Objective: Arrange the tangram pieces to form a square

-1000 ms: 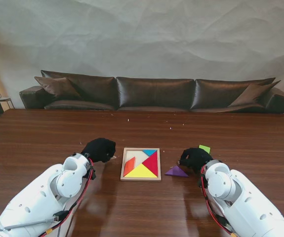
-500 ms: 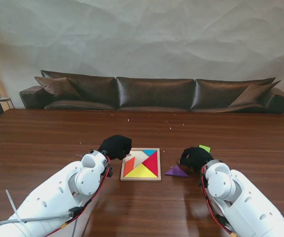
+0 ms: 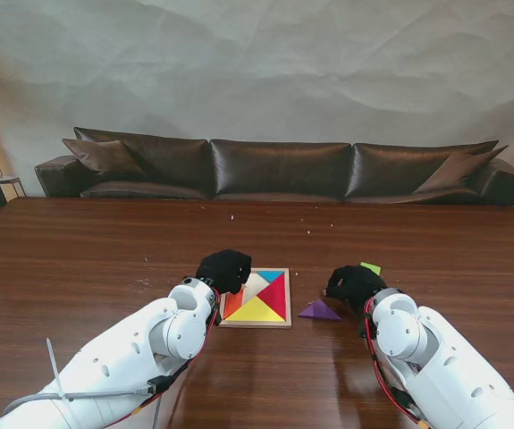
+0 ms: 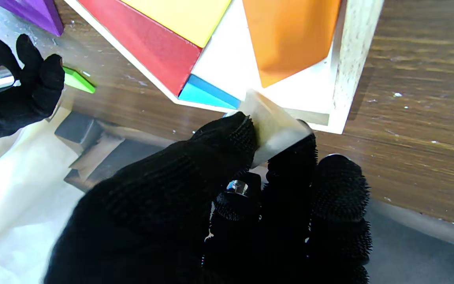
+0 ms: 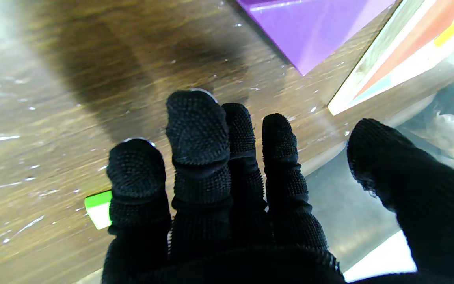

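The left hand [image 4: 227,205] pinches a pale, whitish piece [image 4: 272,128] between thumb and forefinger, poised at the far left corner of the wooden tray [image 3: 255,298]. The right hand [image 3: 353,286] holds nothing: its fingers [image 5: 197,130] are spread a little and hover just over the counter [image 3: 78,268], between the purple triangle [image 3: 319,310] and the green piece [image 3: 370,268].

The tray lies on the counter between the two hands. In it sit a yellow triangle [image 3: 258,310] along the near edge, a red triangle [image 3: 276,293] along the right side, a small blue triangle [image 3: 272,275] at the far right corner and an orange piece [image 3: 233,302] on the left. Bare pale floor shows in the middle and at the far left corner.

The left wrist view alone shows the grip on the pale piece, which the stand view hides under the glove; it also shows the piece's tip over the tray's bare corner, whether touching I cannot tell. The right wrist view shows the purple triangle lying just beside the tray's rim [image 5: 369,75], outside it, and the green piece partly hidden behind the little finger.

Compared with a second ago, the left hand has travelled rightward from the open counter to the tray's corner; the right hand and the loose pieces have stayed put.
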`<state>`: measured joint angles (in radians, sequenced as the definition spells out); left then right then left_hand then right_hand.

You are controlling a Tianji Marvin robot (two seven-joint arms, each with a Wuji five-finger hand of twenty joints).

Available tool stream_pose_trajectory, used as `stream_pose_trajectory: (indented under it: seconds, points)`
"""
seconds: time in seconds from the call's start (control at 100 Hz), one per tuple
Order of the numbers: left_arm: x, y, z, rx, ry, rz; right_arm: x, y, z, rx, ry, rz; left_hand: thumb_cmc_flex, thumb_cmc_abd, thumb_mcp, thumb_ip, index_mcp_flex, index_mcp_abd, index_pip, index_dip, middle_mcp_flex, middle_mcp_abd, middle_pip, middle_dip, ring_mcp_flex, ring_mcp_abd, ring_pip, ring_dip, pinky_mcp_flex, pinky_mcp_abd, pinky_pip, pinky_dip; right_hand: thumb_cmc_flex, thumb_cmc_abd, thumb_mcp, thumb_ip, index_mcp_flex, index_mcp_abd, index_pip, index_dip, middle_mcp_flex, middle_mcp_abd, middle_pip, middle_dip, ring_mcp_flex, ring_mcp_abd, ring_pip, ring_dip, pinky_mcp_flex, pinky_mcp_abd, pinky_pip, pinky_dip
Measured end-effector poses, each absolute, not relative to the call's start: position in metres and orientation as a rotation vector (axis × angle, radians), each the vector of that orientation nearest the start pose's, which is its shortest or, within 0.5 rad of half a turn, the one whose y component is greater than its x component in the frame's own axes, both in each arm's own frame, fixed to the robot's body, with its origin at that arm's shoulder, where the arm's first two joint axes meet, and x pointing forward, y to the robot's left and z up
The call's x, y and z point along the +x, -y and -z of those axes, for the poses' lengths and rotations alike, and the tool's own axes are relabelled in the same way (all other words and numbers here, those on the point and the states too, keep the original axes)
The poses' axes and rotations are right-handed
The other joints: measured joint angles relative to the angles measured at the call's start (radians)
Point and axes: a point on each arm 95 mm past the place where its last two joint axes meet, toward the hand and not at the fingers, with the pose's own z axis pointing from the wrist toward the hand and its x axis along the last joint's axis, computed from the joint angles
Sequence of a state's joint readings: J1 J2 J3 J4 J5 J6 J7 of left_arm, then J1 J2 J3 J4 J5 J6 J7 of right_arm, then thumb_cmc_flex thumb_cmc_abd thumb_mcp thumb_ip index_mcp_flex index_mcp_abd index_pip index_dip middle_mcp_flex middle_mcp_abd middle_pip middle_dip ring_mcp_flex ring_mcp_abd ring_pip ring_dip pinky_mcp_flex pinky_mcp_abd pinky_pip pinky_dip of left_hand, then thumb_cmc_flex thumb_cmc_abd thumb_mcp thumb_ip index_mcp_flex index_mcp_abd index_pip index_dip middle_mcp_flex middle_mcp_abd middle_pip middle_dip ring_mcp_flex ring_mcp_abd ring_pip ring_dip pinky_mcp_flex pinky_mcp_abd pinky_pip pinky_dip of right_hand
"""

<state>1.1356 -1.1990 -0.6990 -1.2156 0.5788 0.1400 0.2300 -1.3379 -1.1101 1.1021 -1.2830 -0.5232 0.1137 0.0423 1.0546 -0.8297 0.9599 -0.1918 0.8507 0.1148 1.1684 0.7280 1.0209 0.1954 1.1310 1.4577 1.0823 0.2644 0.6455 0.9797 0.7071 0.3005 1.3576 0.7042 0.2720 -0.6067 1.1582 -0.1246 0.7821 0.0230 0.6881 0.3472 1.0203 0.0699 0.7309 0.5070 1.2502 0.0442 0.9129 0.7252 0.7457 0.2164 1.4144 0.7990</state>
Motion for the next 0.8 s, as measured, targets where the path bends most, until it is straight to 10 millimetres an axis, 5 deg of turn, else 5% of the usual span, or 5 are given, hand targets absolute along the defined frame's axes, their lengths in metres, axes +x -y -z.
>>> stream_pose_trajectory:
  seconds: [0.8]
  points:
    - [0.472,0.131,0.374,-1.269,-1.392,1.650,0.455,0.030,0.367,1.793,-1.306,-1.439,-0.001,0.000,0.024,0.000,-0.006,0.000,0.004,0.001,0.000,-0.010,-0.023,0.000,-0.001,0.015,0.063,-0.015,-0.013,0.001,0.058,0.012,0.000,0.000,0.000,0.000,0.000,0.000,0.000,0.000,0.000,0.000,0.000,0.000,0.000,0.000,0.000,0.000,0.000,0.000,0.000,0.000]
